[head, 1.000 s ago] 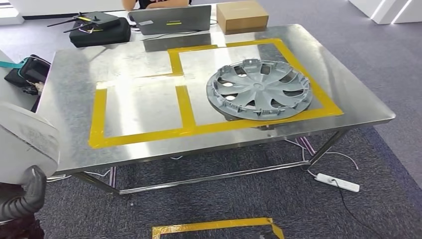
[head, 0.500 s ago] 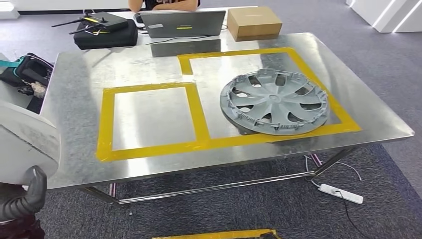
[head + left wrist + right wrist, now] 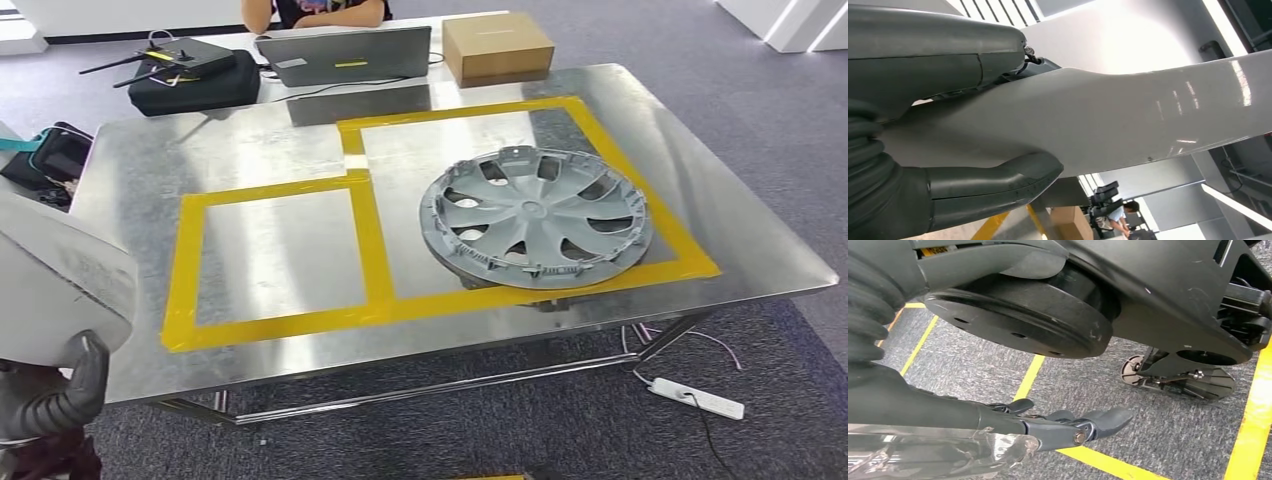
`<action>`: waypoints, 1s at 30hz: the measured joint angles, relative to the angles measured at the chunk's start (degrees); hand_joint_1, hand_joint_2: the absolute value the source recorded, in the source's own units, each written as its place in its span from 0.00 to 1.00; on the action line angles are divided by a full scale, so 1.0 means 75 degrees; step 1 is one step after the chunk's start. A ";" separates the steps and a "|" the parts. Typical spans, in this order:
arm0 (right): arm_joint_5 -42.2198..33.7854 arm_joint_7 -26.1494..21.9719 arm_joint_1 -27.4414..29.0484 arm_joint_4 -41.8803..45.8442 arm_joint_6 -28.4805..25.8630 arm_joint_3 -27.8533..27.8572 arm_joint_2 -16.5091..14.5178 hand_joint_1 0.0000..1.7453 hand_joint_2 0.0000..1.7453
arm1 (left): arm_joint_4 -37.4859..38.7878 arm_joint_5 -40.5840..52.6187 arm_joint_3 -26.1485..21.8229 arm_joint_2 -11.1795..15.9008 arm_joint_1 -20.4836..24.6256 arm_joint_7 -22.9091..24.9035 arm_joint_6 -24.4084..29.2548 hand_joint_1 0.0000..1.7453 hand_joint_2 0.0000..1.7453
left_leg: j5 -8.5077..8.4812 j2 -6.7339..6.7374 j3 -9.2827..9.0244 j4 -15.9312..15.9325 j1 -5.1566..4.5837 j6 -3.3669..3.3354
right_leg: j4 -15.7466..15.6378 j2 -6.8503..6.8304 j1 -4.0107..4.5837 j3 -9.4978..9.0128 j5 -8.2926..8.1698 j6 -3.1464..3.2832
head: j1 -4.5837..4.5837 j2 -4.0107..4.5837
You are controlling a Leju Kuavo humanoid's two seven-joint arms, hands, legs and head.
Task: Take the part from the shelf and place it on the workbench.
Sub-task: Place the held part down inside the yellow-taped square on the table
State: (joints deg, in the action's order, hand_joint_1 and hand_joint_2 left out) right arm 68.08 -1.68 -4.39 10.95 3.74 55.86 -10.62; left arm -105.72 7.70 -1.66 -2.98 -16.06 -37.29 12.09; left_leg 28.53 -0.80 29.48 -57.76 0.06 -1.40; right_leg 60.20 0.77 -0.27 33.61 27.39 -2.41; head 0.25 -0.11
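Glossy white curved part (image 3: 1128,120) in left hand's (image 3: 948,150) grip; right hand (image 3: 1048,430) empty, loosely spread.

Head view looks down on the workbench (image 3: 250,140); wrist views sit close, perhaps sharing only yellow tape (image 3: 1030,375).

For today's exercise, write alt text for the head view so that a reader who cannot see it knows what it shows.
A grey wheel cover lies flat inside the right-hand yellow tape rectangle on a steel workbench. At the lower left, the robot's left hand holds a pale grey part. A laptop and a cardboard box sit beyond the far edge.
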 joint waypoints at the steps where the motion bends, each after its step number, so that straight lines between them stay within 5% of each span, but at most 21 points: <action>1: 0.0018 -0.0001 -0.0002 0.0000 0.0002 -0.0003 0.0000 0.00 1.00 | 0.0001 0.0055 0.0033 0.0030 0.0033 0.0002 -0.0007 1.00 1.00 | -0.0011 0.0000 -0.0007 0.0017 -0.0003 0.0001 | -0.0005 0.0009 0.0001 0.0000 0.0009 0.0014 | -0.0001 0.0000; 4: 0.0103 -0.0003 -0.0016 0.0000 0.0020 -0.0028 0.0000 0.00 1.00 | 0.0007 0.0272 0.0181 0.0167 0.0194 0.0017 -0.0015 1.00 1.00 | 0.0008 0.0001 -0.0047 0.0109 -0.0003 0.0032 | -0.0006 0.0015 0.0020 0.0004 0.0035 0.0058 | 0.0001 0.0000; 8: 0.0268 -0.0003 -0.0052 0.0000 0.0049 -0.0133 0.0004 0.00 1.00 | 0.0079 0.0568 0.0402 0.0400 0.0564 0.0106 -0.0020 1.00 1.00 | 0.0027 0.0001 -0.0085 0.0205 0.0015 0.0267 | -0.0004 -0.0005 0.0038 0.0005 0.0038 0.0101 | 0.0005 0.0000; 12: 0.0413 -0.0012 -0.0078 0.0002 0.0082 -0.0249 0.0008 0.00 1.00 | 0.0287 0.0777 0.0681 0.0593 0.1090 0.0264 -0.0116 1.00 1.00 | 0.0012 0.0001 -0.0086 0.0208 0.0010 0.0328 | -0.0012 -0.0007 0.0032 -0.0008 0.0008 0.0130 | 0.0007 0.0000; 21: 0.0773 0.0130 -0.0185 0.0003 0.0181 -0.0560 0.0009 0.00 1.00 | 0.1624 0.1567 0.1720 0.0912 0.2504 0.0953 -0.0656 1.00 1.00 | -0.0035 0.0001 -0.0088 0.0207 -0.0001 0.0315 | -0.0111 -0.0006 0.0024 -0.0061 -0.0088 0.0087 | 0.0008 0.0000; 30: 0.1081 0.0374 -0.0330 0.0003 0.0338 -0.0914 0.0009 0.00 1.00 | 0.4321 0.2771 0.3242 0.0925 0.4263 0.2229 -0.0965 1.00 1.00 | -0.0057 0.0002 -0.0086 0.0204 -0.0008 0.0289 | -0.0150 -0.0002 0.0018 -0.0081 -0.0129 0.0058 | 0.0008 0.0000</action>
State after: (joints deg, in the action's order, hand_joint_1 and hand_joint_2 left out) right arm 76.19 1.13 -6.87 10.97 6.28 49.01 -10.56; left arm -73.32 28.48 22.66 3.96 15.91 -20.57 4.85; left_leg 28.11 -0.79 28.83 -56.23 0.00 0.77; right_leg 59.08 0.75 -0.14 33.00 26.42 -1.97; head 0.31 -0.11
